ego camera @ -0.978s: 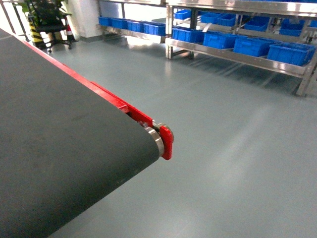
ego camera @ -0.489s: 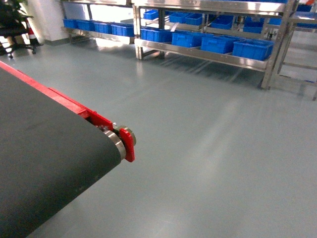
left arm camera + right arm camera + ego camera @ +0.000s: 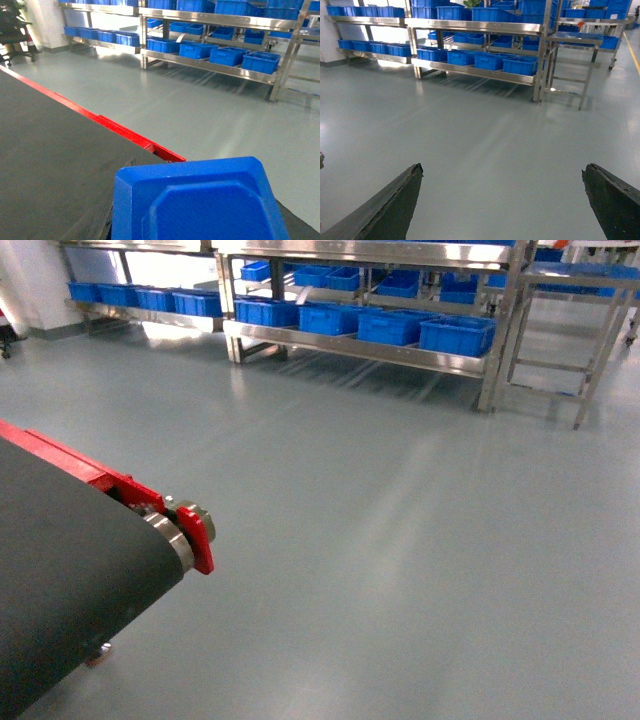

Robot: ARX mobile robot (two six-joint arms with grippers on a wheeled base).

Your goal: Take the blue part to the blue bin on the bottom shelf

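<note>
The blue part (image 3: pixel 200 195), a bevelled blue block, fills the bottom of the left wrist view. My left gripper (image 3: pixel 197 227) is shut on it, with only dark finger edges showing at its sides, above the dark conveyor belt (image 3: pixel 55 150). Several blue bins (image 3: pixel 455 335) stand in a row on the bottom shelf (image 3: pixel 400 355) of the steel rack across the floor; the blue bins (image 3: pixel 520 65) show in the right wrist view too. My right gripper (image 3: pixel 502 200) is open and empty over bare floor. Neither gripper shows in the head view.
The conveyor's end with its red guard (image 3: pixel 195 535) sits at the lower left. Grey floor (image 3: pixel 400 540) stretches to the racks. A second steel frame (image 3: pixel 575 340) stands right of the rack, and more bins (image 3: pixel 140 298) line a rack at the far left.
In the head view the conveyor end has slid left and down, and the rack with the bins has shifted left. The view has swung to the right.
</note>
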